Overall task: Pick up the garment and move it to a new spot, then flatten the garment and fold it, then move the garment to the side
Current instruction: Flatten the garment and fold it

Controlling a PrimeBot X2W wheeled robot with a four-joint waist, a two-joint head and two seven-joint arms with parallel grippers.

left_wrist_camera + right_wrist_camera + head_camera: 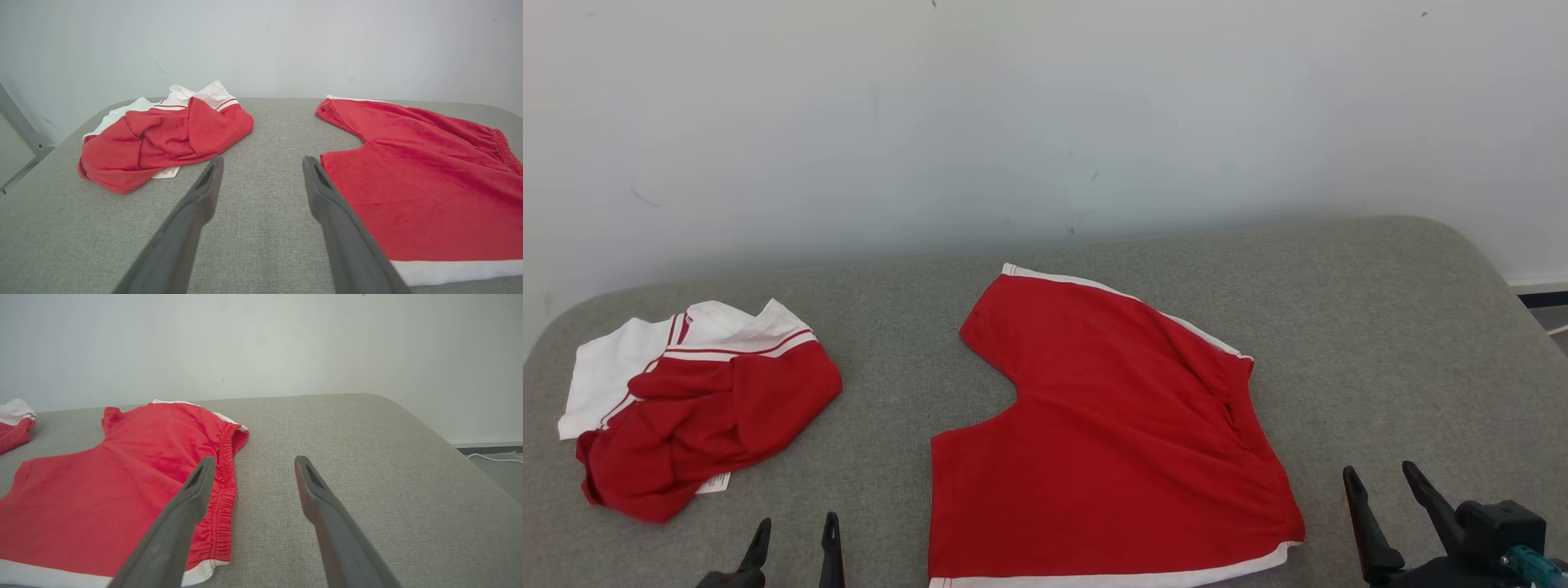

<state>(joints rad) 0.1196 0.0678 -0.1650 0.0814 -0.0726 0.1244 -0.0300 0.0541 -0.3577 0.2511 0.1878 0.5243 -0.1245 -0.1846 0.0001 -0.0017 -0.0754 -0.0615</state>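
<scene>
Red shorts [1111, 433], one pair: spread on the grey padded table [1380, 327] between two wide-open, empty pincers, waistband towards the nearer right pincer [1379, 468], legs towards the left pincer [798, 520]; crumpled red-and-white shirt [694, 408] well apart, far left.

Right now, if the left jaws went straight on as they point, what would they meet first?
Probably the bare grey cushion, in the gap between the crumpled red-and-white shirt and the flat red shorts; neither garment lies in that line.
</scene>
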